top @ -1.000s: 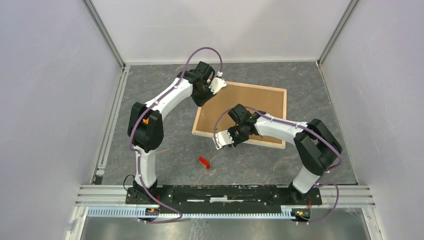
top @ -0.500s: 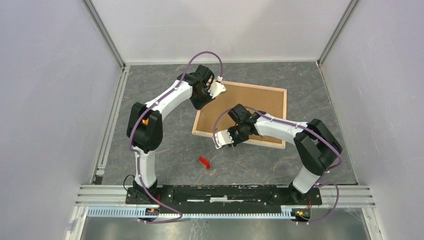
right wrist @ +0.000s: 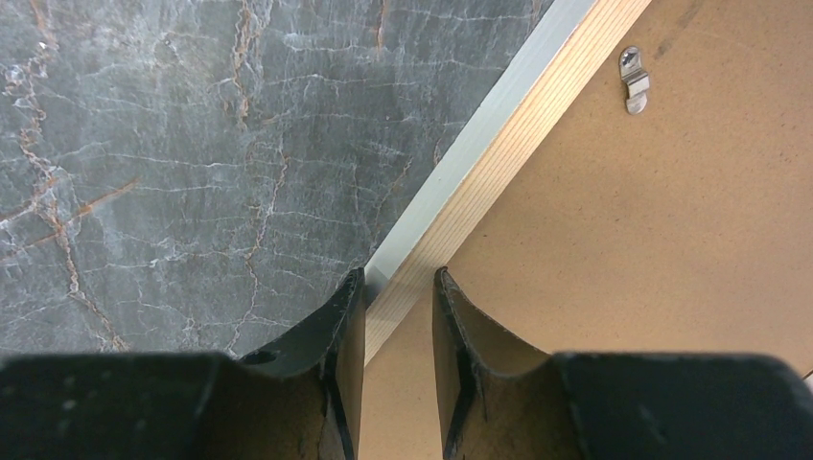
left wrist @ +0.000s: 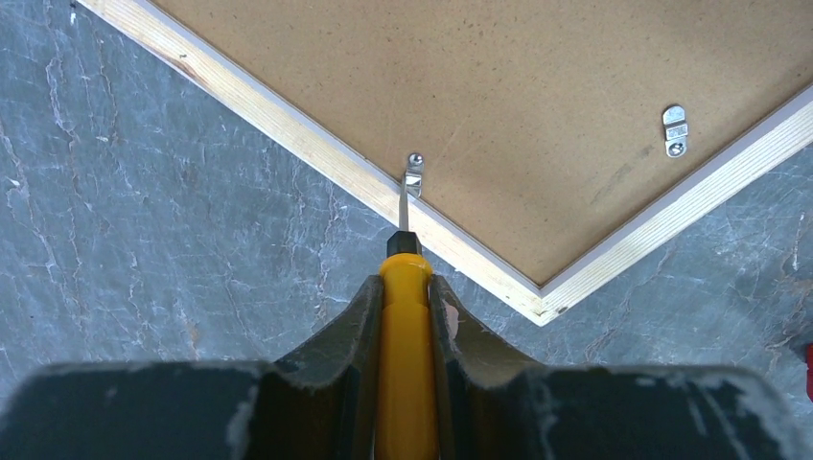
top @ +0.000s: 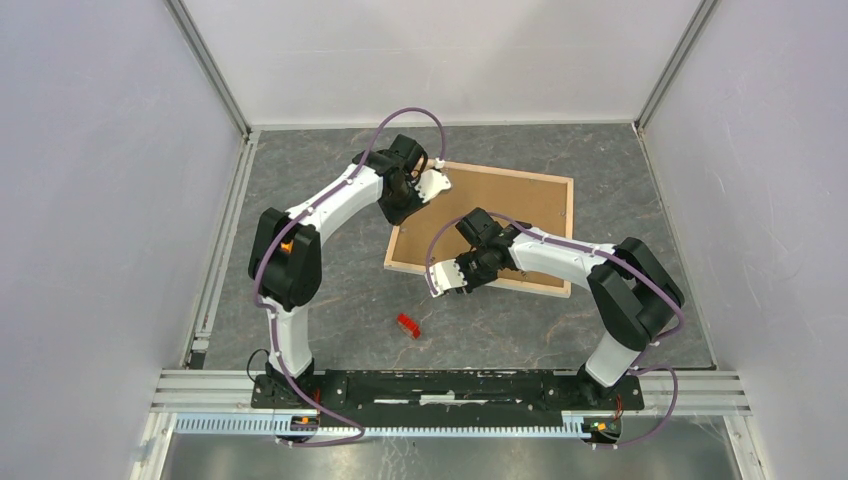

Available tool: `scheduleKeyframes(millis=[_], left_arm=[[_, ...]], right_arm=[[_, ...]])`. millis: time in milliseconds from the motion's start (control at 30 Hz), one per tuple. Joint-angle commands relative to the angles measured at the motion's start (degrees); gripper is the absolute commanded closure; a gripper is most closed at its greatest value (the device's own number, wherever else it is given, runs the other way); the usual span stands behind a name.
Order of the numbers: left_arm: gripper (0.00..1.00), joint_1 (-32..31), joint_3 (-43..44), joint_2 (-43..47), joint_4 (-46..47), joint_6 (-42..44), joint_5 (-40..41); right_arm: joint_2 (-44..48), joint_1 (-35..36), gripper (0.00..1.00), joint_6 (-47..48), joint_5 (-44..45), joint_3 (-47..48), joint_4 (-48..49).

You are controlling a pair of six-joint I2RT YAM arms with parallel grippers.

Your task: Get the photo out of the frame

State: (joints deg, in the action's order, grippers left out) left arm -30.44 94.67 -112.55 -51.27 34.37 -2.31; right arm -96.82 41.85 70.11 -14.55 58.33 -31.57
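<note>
Grey marbled tabletop (top: 330, 290), white walls (top: 450, 60). Left gripper (left wrist: 404, 283) (clamped on a yellow-handled screwdriver (left wrist: 403, 345)) has edged toward the robot's base. Right gripper (right wrist: 398, 278) pinches the pale-wood rectangular frame (right wrist: 518, 125).

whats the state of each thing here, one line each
frame: face down on the table, back up
backing board: seated in the frame
photo: hidden, not visible
screwdriver: held, tip at a metal clip on the frame's edge
left jaws: shut on the screwdriver
right jaws: shut astride the frame's edge rail
red object: lying loose, apart from the frame
</note>
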Motion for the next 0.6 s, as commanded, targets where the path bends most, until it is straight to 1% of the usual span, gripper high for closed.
scheduleKeyframes(millis=[0,167,333,467,567], left_arm=[[0.98,-1.07,-1.04,2.16,-4.1,-1.33,-4.62],[0.98,-1.12,-1.03,1.77,-4.02,-4.42,-6.33],[0.98,-1.12,-1.06,1.3,-4.02,-9.96,-9.02],[0.98,-0.69,-2.12,1.02,-1.92,-18.74,-10.19],[0.98,0.26,-4.03,1.9,1.16,-25.56,-13.62]], right_arm=[[-2.15,0.37,0.73,0.81,-1.73,-0.76,-6.53],[-2.28,0.38,0.73,0.05,-2.17,-0.42,-6.28],[-2.33,0.41,0.73,-0.36,-2.57,-0.32,-6.22],[-2.37,0.38,0.73,-0.66,-2.68,-0.51,-6.27],[-2.24,0.43,0.73,-0.89,-2.85,-0.59,-6.38]])
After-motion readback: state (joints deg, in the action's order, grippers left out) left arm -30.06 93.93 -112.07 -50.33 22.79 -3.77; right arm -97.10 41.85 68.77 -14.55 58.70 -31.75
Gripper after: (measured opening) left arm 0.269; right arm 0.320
